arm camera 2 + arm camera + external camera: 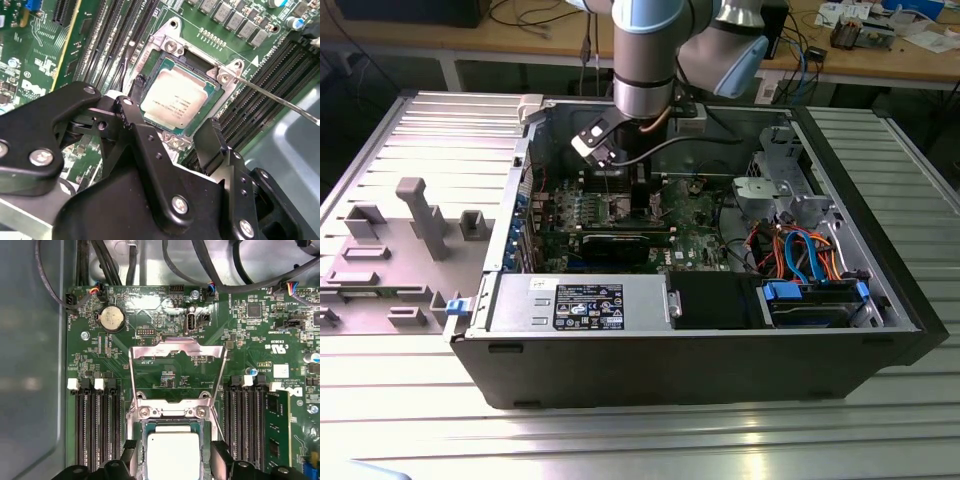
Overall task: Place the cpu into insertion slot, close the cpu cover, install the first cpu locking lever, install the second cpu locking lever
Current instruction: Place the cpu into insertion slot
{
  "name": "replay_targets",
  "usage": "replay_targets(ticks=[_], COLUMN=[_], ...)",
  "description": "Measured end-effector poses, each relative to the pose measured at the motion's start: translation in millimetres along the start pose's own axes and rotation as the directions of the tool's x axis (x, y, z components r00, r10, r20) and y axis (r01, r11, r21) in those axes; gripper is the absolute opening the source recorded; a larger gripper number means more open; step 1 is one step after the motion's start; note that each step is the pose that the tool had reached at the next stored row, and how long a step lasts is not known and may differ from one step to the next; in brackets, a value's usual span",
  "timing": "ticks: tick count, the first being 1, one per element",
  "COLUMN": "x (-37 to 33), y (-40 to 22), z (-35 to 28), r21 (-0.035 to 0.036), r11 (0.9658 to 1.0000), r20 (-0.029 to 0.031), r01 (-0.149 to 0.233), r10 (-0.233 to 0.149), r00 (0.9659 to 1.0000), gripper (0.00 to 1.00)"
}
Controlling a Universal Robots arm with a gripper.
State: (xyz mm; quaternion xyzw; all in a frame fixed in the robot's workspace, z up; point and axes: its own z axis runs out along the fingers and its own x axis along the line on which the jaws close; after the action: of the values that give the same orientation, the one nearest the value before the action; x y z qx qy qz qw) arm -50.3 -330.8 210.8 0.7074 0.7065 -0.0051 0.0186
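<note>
Two black end effector (177, 102) fingers (135, 115), spread empty, straddle the silvery square cpu (172, 95) in its metal-rimmed insertion slot (170, 45), near the exterior view's middle.

This looks like a robotics lab or workshop: a robot arm (645, 60) reaches into an open computer case (690, 370) on a ribbed metal table (620, 440), with grey fixtures (420, 215) beside it and cable-strewn wooden tables (880, 60) behind.

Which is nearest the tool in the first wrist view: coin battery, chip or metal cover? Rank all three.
1. Chip, between the fingers of the tool.
2. Metal cover, standing open just beyond the chip.
3. Coin battery, near the edge of the board.
</note>
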Motion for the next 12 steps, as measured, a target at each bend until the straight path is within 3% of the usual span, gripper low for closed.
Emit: replay_targets(ticks=[3,7,8,12], x=[-0.2,-0.2,-0.2,-0.2], y=[0.1,0.4,0.4,-0.1], z=[-6.4,-7.2,-7.2,-7.2], r21=[0.0021,0.0032,0.0032,0.0032], r11=[1.0000,1.0000,1.0000,1.0000], r20=[-0.0001,-0.0003,-0.0003,-0.0002], r01=[0.001,0.001,0.001,0.002], r10=[-0.001,-0.001,-0.001,-0.002], r00=[1.0000,1.0000,1.0000,1.0000], gripper=[0.67,0.42,0.42,0.17])
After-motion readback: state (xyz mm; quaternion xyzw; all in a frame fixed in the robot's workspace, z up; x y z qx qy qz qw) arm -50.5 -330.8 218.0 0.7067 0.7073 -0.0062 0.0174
